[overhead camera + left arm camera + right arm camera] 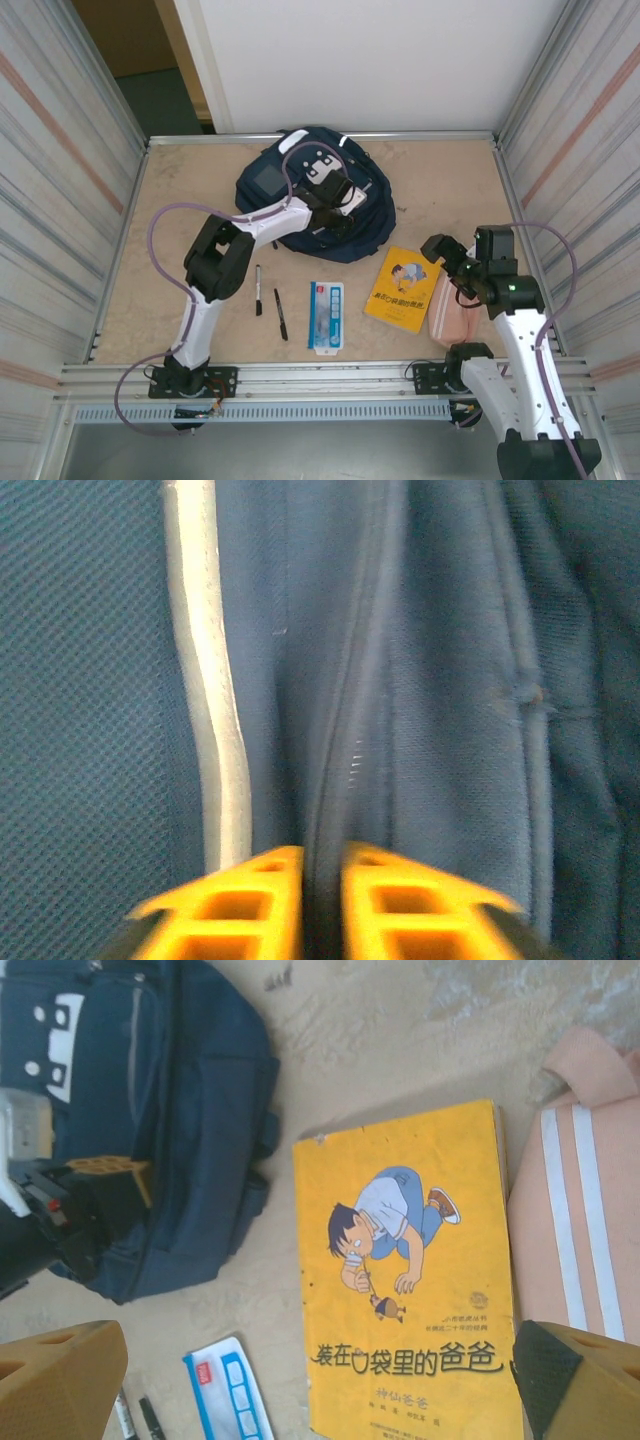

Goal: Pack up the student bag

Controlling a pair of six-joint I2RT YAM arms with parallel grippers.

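Student bag (372, 222): lay at the far centre of the counter (180, 190).
Left hand (322, 858): fingers together, clamped on a dark zip seam of the student bag, beside a white stripe (212, 720).
Right hand (315, 1360): fingers wide apart, holding nothing, above the yellow book (400, 288).
Pink pouch (452, 318): just beside the yellow book, on its right.
Two pens (258, 290), blue-white packet (326, 315): left of the yellow book.

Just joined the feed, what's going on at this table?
The left gripper is down on the student bag, shut and apparently pinching a dark zip seam. The right gripper hangs open above the yellow book, next to the pink pouch. Two pens and a blue-and-white packet lie on the table, outside the bag.
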